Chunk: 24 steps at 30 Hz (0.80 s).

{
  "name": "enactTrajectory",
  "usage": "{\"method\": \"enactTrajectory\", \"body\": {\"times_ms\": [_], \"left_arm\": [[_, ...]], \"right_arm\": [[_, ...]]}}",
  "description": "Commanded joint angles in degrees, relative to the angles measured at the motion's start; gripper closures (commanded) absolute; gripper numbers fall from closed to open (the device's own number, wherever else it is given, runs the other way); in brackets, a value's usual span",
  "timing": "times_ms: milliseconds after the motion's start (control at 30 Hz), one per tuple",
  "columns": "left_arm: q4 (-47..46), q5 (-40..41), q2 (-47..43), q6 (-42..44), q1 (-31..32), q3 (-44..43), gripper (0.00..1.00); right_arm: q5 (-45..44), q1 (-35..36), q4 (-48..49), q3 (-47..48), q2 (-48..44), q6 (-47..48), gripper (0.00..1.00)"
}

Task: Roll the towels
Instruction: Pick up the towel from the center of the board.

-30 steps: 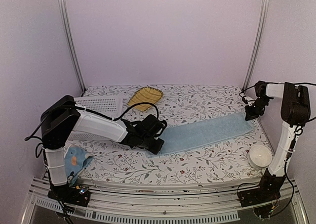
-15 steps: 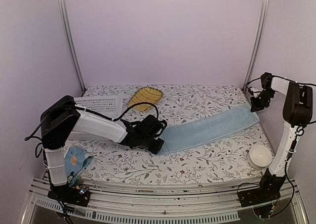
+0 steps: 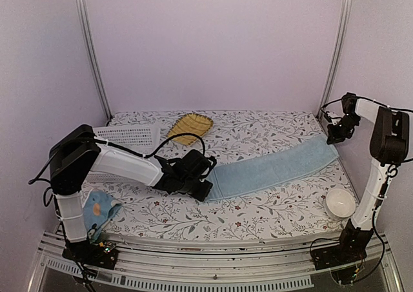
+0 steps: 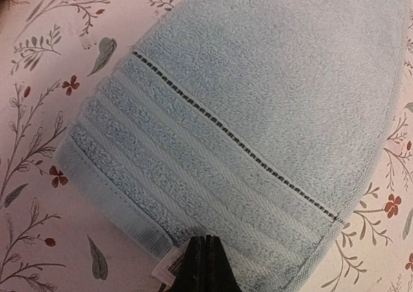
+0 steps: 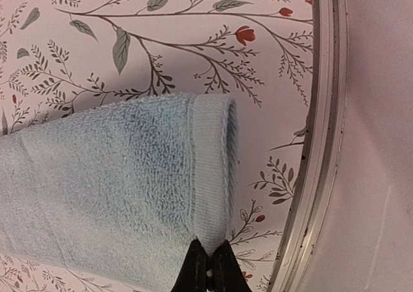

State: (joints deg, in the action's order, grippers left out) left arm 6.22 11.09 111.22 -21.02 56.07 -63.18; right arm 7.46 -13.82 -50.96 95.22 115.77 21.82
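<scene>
Plain towel (image 3: pixel 271 168) lies between white bowl (image 3: pixel 339 204) and yellow tray (image 3: pixel 190 126).

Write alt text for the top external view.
Two robot arms hold a long light-blue towel stretched across a floral table, the left gripper and right gripper each pinching one end. A printed towel lies crumpled near left, a white bowl near right.

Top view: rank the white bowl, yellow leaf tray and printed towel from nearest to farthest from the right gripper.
From the right gripper:
1. White bowl, near right corner.
2. Yellow leaf tray, far edge, left of centre.
3. Printed towel, near left corner.
</scene>
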Motion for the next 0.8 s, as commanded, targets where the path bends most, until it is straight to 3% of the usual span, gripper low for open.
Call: {"method": "enactTrajectory", "body": {"times_ms": [0, 767], "left_arm": [[-0.91, -0.57, -1.29, 0.06, -0.68, 0.95, 1.0], [-0.97, -2.19, 0.24, -0.99, -1.32, 0.51, 1.0]], "right_arm": [[6.79, 1.44, -2.55, 0.23, -4.38, -0.77, 0.98], [39.22, 13.61, -9.18, -3.3, -9.26, -0.67, 0.98]]}}
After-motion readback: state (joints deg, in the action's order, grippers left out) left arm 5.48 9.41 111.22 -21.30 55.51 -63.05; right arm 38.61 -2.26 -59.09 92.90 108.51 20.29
